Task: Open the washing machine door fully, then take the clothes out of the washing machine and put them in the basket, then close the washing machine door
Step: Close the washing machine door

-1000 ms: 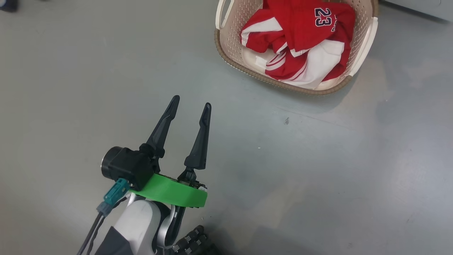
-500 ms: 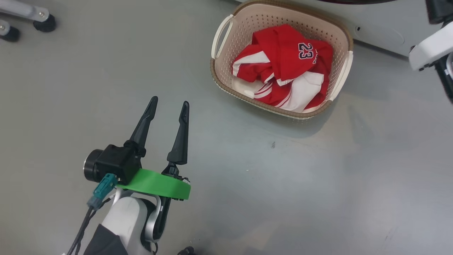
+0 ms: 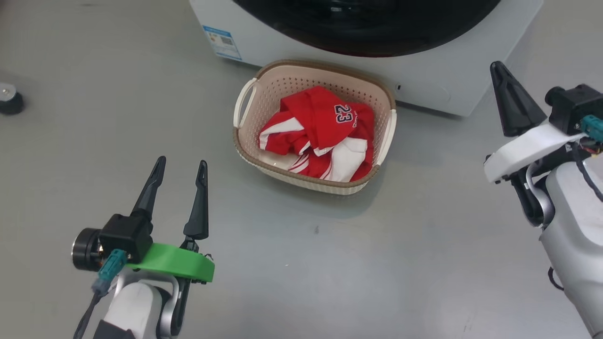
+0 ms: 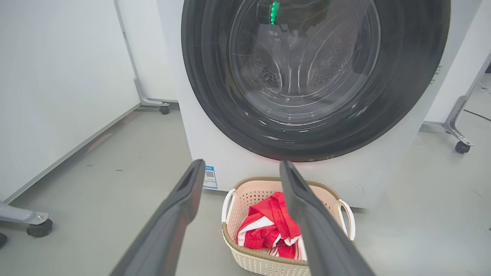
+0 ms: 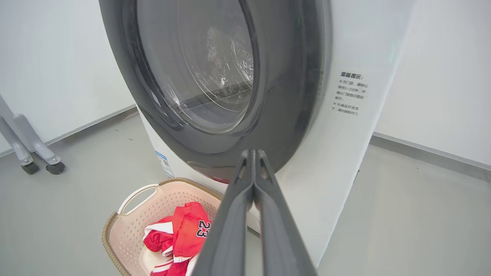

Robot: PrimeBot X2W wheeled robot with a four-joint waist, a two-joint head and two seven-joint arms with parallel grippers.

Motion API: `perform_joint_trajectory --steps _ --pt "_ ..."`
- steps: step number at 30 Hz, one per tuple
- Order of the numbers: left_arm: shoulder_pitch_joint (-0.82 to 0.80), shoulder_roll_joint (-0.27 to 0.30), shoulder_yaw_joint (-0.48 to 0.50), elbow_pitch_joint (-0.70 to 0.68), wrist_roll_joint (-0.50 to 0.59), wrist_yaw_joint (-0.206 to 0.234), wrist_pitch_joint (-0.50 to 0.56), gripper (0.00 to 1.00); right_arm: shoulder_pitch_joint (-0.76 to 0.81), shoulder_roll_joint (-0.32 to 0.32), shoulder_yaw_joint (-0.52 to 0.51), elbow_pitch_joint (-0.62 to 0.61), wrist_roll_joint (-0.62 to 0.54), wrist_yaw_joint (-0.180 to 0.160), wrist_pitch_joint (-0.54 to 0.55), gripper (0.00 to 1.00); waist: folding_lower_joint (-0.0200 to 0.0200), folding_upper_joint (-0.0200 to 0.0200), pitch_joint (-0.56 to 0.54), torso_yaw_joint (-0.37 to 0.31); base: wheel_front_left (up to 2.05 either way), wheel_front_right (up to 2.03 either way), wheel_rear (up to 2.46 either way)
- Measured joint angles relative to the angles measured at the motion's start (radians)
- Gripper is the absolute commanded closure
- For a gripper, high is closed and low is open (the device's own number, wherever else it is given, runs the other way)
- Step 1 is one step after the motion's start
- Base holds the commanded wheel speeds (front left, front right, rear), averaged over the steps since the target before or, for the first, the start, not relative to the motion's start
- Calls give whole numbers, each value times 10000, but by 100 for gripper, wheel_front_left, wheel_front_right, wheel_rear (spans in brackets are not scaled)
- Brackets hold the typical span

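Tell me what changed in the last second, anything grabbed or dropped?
The camera moved: the head view swung up, bringing the washing machine and the shut right gripper into it. Nothing was grabbed or let go. The clothes stay in the basket; the left gripper stays open and empty.

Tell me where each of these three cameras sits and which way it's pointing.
Head view: high on the robot, looking down at the floor, the basket holding the clothes and the washing machine base; left fingers apart, right fingers together.
Left wrist view: low, facing the washing machine door squarely; its own spread fingers rise below.
Right wrist view: low, facing the door obliquely from one side; its own closed fingers.
Shared: all three show the basket and clothes.
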Motion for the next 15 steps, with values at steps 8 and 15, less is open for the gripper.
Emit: perform_joint_trajectory --steps 8,15 --pt "819 209 466 255 77 -6 2 0 1358 683 -656 -836 196 -274 2 100 0 0 -1017 -1004 0 0 0" --pt "1345 226 748 259 77 -84 2 0 2680 1012 -1235 -1202 322 -535 2 100 0 0 -1838 -1898 0 0 0"
